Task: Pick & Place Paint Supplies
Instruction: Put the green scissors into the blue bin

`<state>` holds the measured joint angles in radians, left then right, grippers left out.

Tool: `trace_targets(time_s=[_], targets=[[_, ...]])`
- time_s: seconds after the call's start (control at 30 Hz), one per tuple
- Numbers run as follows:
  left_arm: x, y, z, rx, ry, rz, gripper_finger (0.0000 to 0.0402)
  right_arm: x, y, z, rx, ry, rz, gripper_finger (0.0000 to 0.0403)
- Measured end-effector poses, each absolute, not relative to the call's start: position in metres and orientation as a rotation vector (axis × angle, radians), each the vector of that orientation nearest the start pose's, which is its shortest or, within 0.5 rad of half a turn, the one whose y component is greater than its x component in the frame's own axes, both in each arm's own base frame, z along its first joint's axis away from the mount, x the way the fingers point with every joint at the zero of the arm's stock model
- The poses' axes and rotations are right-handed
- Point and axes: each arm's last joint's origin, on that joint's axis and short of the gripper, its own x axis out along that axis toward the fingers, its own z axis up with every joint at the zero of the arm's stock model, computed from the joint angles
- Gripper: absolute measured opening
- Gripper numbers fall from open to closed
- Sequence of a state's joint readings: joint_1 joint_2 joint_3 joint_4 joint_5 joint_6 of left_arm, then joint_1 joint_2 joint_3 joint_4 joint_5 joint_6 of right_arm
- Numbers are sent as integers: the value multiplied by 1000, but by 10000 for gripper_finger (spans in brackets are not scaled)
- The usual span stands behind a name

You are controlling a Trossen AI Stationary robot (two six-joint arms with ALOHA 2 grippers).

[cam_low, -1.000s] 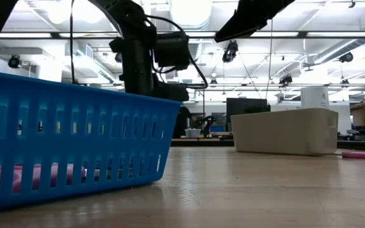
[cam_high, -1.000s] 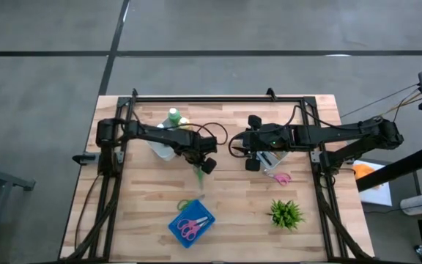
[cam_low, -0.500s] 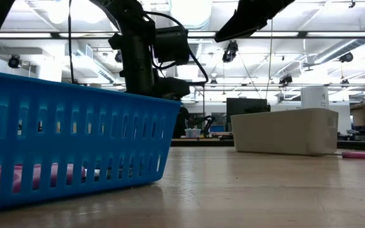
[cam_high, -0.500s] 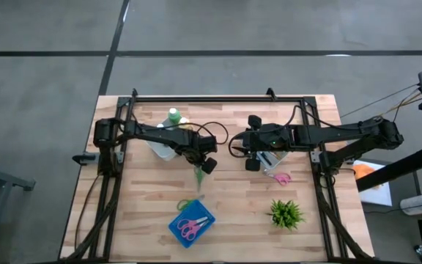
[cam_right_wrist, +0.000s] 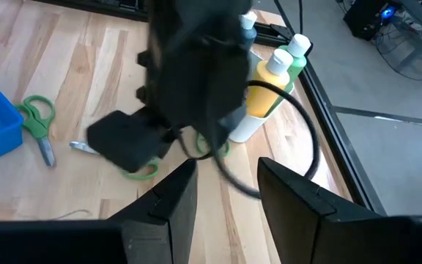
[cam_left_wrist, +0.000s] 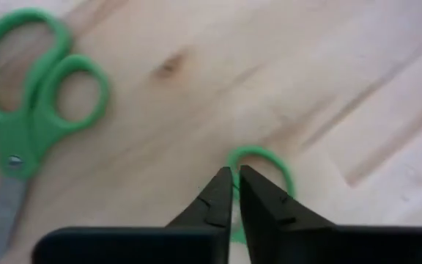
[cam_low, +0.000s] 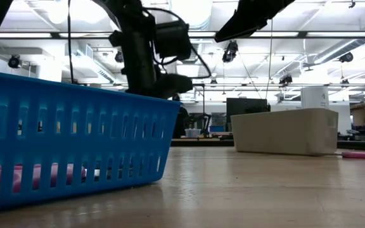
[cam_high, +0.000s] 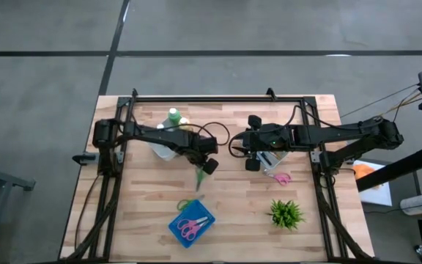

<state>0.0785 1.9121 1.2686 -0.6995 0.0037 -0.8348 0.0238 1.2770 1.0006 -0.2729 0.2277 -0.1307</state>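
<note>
My left gripper (cam_left_wrist: 231,192), jaws nearly shut on a green scissors' handle loop (cam_left_wrist: 269,163), hangs at table centre; second green scissors (cam_left_wrist: 28,125) at ten o'clock

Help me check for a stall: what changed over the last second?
The left gripper, pinched on a handle loop of the green scissors, rose slightly. The right gripper, the blue basket and the bottles stayed where they were.
</note>
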Motion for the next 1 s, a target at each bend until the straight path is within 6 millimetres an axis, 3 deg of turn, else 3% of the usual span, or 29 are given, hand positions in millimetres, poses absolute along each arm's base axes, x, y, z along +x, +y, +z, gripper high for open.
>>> trace_targets(time_s=[0.23,0.4,0.67,1.0], targets=[[369,-8,163,-661,1185,575,102,278,0,297,-196,558,-163,143],[372,-27,160,-589,1140,568,114,278,0,297,-196,558,-163,143],[375,-28,161,-549,1093,588,115,278,0,297,-196,558,-163,143],[379,-28,130,-502,1182,585,115,278,0,297,-196,558,-163,143]])
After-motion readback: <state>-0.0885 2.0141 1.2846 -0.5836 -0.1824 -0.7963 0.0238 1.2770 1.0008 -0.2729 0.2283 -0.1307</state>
